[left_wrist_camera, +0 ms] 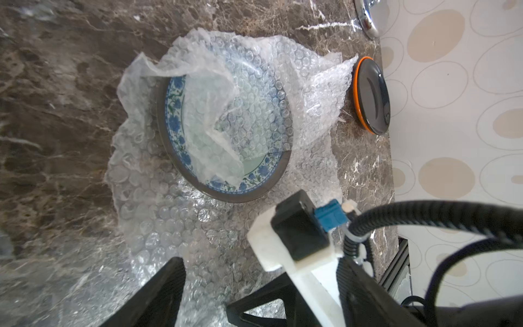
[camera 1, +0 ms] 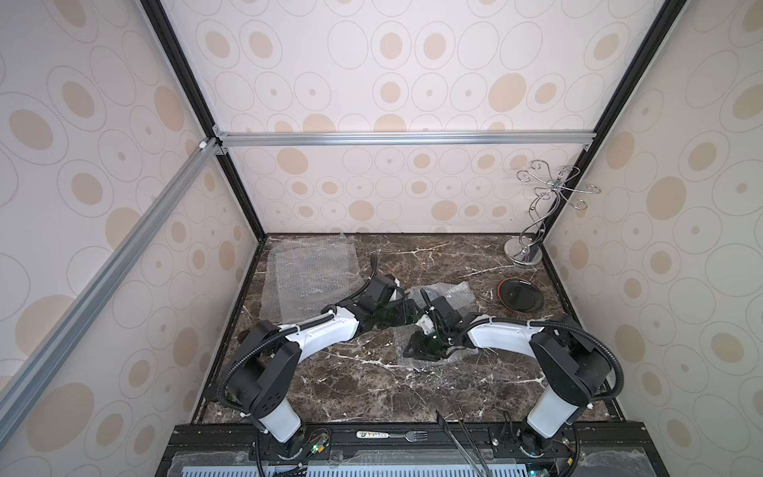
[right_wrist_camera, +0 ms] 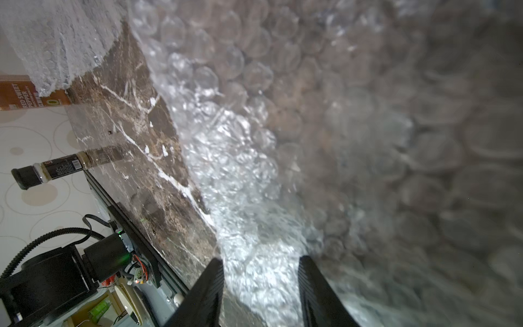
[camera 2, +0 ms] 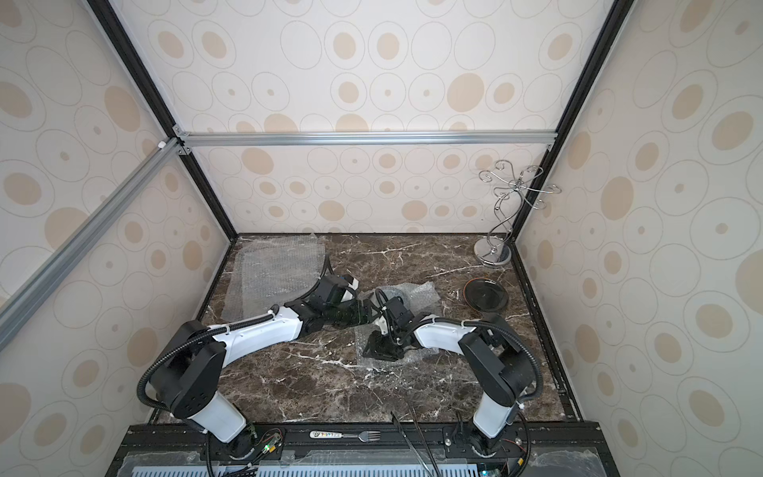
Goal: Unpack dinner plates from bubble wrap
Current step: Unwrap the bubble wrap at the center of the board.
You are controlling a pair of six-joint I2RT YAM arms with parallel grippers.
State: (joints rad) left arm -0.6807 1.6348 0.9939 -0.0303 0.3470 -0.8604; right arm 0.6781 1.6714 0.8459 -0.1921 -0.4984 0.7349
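bench [camera 1: 371, 392]: dark marble, both arms reach in to its middle
wrapped plate: blue-floral plate [left_wrist_camera: 254, 172] with a dark rim, flat at mid-bench on crumpled bubble wrap [left_wrist_camera: 175, 215]; one flap lies over most of its face, patterned band bare along one side
left tool [left_wrist_camera: 203, 283]: fingers spread wide, wrap and the right tool showing in the gap below; sits over the sheet just beside the plate
right tool [right_wrist_camera: 260, 257]: angled toward the near edge; fingers partway apart with a bunched fold of the wrap between them; can't tell if it's clamped
wrap spread: same sheet runs from the plate toward the near edge, passing under the right tool
unwrapped plate: glossy dark plate [camera 1: 521, 294] with an orange rim, bare on the bench by the right edge, near the crumpled wrap but apart from it
spare wrap: flat sheets [camera 1: 313, 272] overlapping in the far left corner
stand: chrome wire stand [camera 1: 523, 252], upright, far right corner
fork [camera 1: 392, 435]: lying on the black rail [camera 1: 454, 431] past the near edge
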